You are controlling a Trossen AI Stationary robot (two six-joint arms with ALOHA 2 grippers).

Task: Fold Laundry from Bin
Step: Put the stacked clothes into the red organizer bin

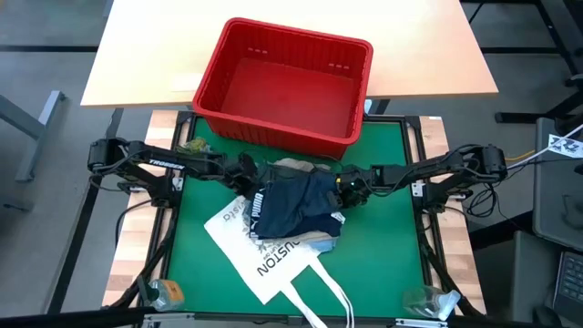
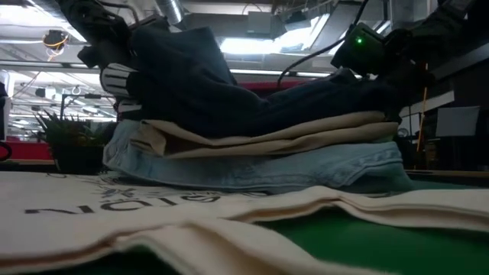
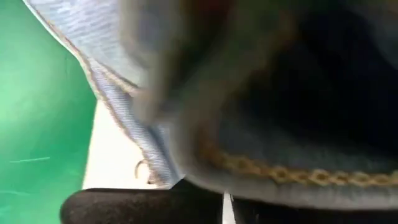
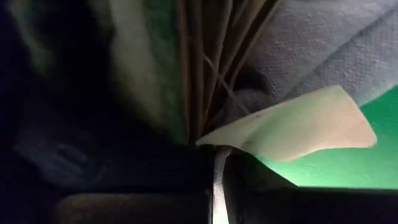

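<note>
Several folded garments form one stack at the centre of the green table mat (image 1: 383, 228): dark navy shorts with white lettering (image 1: 290, 208) on top, beige khaki cloth (image 2: 267, 136) beneath them, light blue denim jeans (image 2: 252, 166) at the bottom. The stack rests partly on a white canvas tote bag printed "HOUSTON" (image 1: 264, 255), which spreads from under it toward 7 o'clock, handles trailing to 6 o'clock. One red plastic rectangular basket with sloping sides and slotted rim (image 1: 223, 55) stands at 12 o'clock of the stack, straddling the mat's far edge and a pale wooden tabletop (image 1: 146, 46); no garment shows inside it. The left gripper (image 1: 244, 171) sits at the stack's 10 o'clock edge, against the shorts; its wrist view is filled by jeans hem and dark cloth pressed close, and the fingers are closed. The right gripper (image 1: 344, 189) sits at the stack's 3 o'clock edge, touching the navy cloth; its wrist view shows layered cloth edges right at the fingers, and the fingers are closed too.
</note>
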